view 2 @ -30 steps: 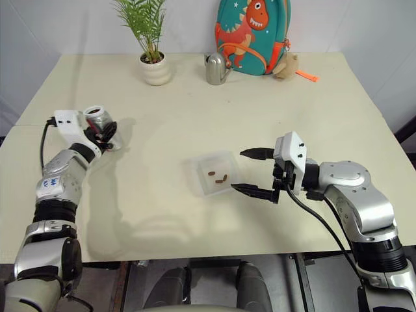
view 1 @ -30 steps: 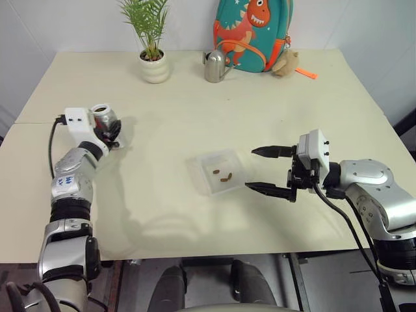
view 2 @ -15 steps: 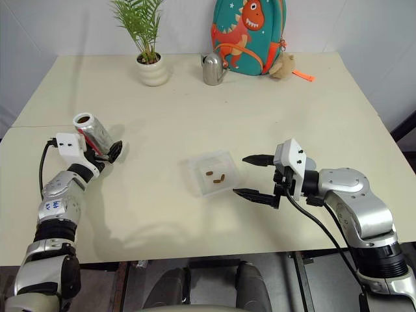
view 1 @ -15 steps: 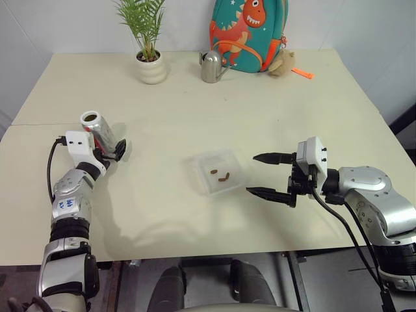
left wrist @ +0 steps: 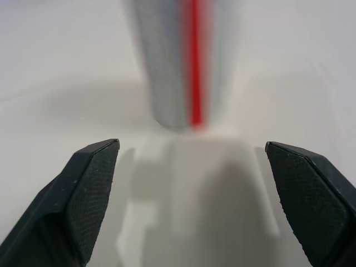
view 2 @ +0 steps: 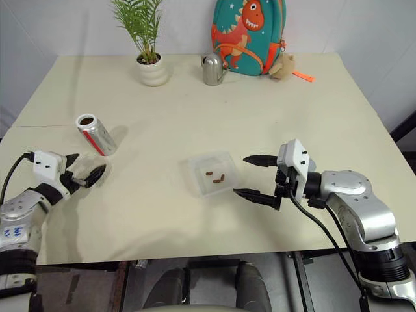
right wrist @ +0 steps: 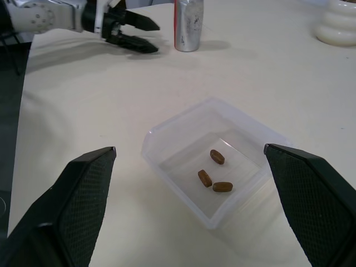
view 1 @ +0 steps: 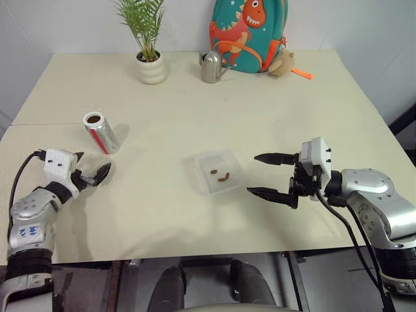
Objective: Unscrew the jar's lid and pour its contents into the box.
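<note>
The jar, silvery with a red stripe, stands upright and on its own at the table's left, its top open and dark inside. The lid is out of view. My left gripper is open and empty, a short way from the jar toward the table's front edge; in the left wrist view the jar stands beyond the spread fingers. The clear box sits mid-table with three brown pieces of the contents in it. My right gripper hangs open just right of the box.
Along the table's far edge stand a white plant pot, a steel pitcher, a dinosaur backpack and a small plush toy. An orange strip lies beside the toy.
My left gripper set the tilted jar down, opened and let it go, then drew back toward the front edge. The jar now stands upright alone. The right arm stayed put.
</note>
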